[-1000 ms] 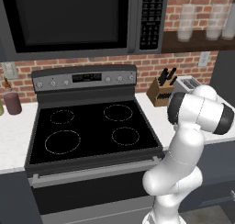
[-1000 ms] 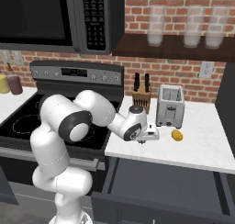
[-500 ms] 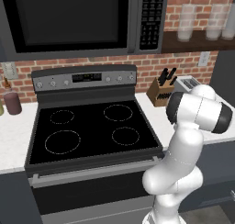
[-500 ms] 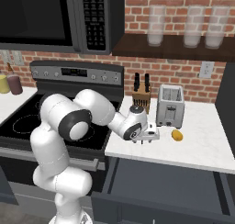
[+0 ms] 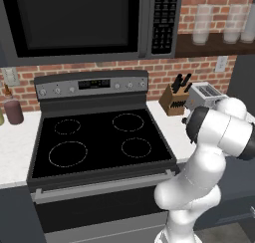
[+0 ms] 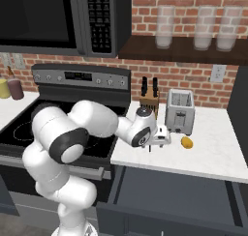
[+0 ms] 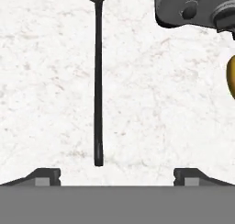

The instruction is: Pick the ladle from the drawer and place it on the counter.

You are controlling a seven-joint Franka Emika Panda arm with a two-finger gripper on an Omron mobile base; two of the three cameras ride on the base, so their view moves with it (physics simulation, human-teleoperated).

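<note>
The two dark fingertips (image 7: 46,176) of the gripper (image 7: 117,177) stand wide apart holding nothing, and the black ladle (image 7: 97,81) lies flat on the white counter (image 7: 46,81) between them (near the toaster (image 7: 197,7) and a yellow thing (image 7: 231,76)).

ladle (image 7: 97,81) bowl cut by the hand view's top edge; toaster (image 7: 197,7) and yellow object (image 7: 231,76) partly cropped

A home kitchen: stove (image 5: 99,137), microwave (image 5: 74,23), toaster (image 6: 179,111), brick backsplash (image 6: 193,80).
</note>
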